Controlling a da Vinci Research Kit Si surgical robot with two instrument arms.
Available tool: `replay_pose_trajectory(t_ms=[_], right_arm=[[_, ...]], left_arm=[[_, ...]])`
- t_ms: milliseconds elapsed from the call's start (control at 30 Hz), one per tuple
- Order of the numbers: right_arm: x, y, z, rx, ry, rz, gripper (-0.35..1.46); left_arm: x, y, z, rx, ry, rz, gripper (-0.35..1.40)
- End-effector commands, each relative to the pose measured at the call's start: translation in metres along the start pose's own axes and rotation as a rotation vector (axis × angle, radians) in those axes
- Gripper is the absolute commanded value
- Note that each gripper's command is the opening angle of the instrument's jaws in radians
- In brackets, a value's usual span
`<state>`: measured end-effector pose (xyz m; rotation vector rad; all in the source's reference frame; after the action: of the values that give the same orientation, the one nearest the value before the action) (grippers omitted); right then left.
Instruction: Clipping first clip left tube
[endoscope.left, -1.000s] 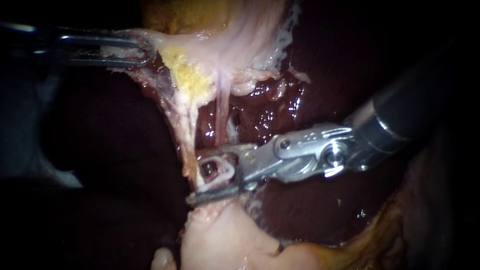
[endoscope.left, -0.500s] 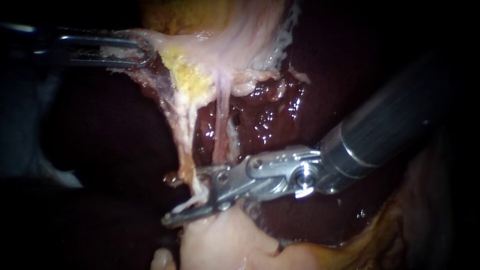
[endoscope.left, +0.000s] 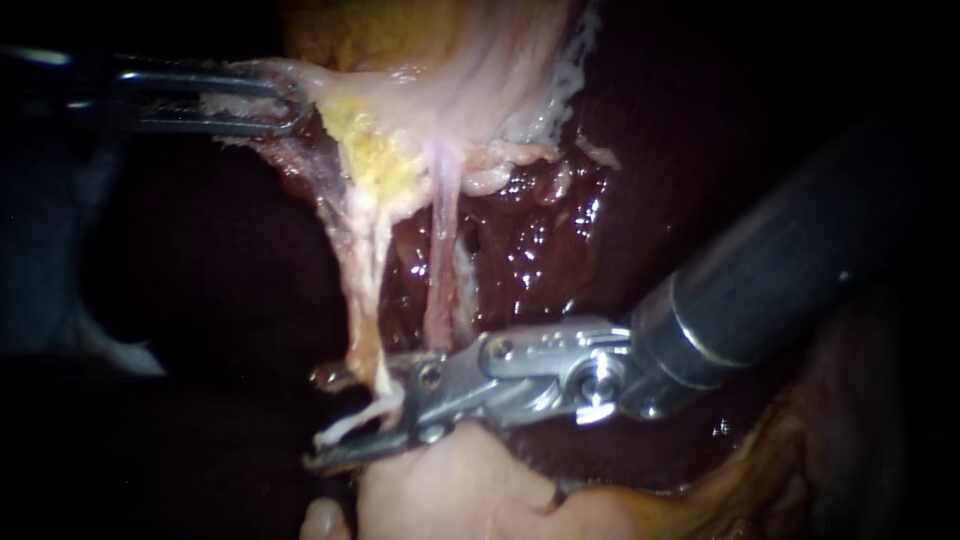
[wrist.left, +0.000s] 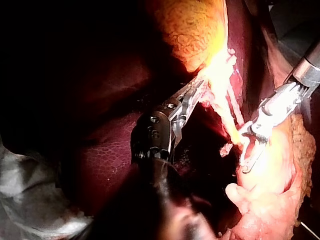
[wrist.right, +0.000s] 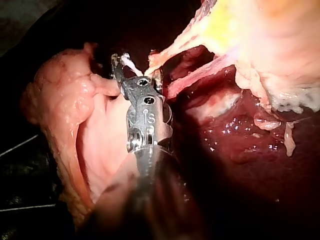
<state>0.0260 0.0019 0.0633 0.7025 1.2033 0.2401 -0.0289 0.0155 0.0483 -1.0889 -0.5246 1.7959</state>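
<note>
Endoscope view looks mid-placement to me. Right tool (endoscope.left: 335, 420) has its jaws apart, straddling the low end of the left tube (endoscope.left: 362, 270). There's a gap showing and nothing squeezed, and no clip on the tube that I can make out. Left tool (endoscope.left: 288, 105), over at the far left, is clenched on a pale edge of the gallbladder (endoscope.left: 450, 60), with both strands stretched taut over the liver (endoscope.left: 540, 230). Right wrist view shows a white clip loaded between the open jaws. My guess for the next move: seat the tube deeper between the jaws, square to it and clear of the strand on the right, then close.
</note>
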Motion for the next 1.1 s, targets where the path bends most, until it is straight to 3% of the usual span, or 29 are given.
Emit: replay_pose_trajectory(t_ms=[33,300,467,700,1100], right_arm=[[0.0002,-0.0003,0.0002,0.004,0.001,0.003,0.46],[0.0025,-0.0035,0.0017,0.025,0.024,0.001,0.46],[0.0034,-0.0046,0.0022,0.049,0.027,0.004,0.44],[0.0037,-0.0042,0.0017,0.067,0.024,0.061,0.35],[0.0036,-0.0032,-0.0002,0.066,0.026,0.189,-0.29]], left_arm=[[0.0,0.0,0.0,-0.001,0.0,0.0,-0.35],[0.0,-0.0001,0.0,-0.001,0.0,0.0,-0.35],[0.0,-0.0002,0.0,-0.001,0.0,0.0,-0.35],[0.0,-0.0002,-0.0001,-0.001,0.0,0.0,-0.35],[0.0,-0.0002,-0.0001,-0.001,0.0,0.0,-0.35]])
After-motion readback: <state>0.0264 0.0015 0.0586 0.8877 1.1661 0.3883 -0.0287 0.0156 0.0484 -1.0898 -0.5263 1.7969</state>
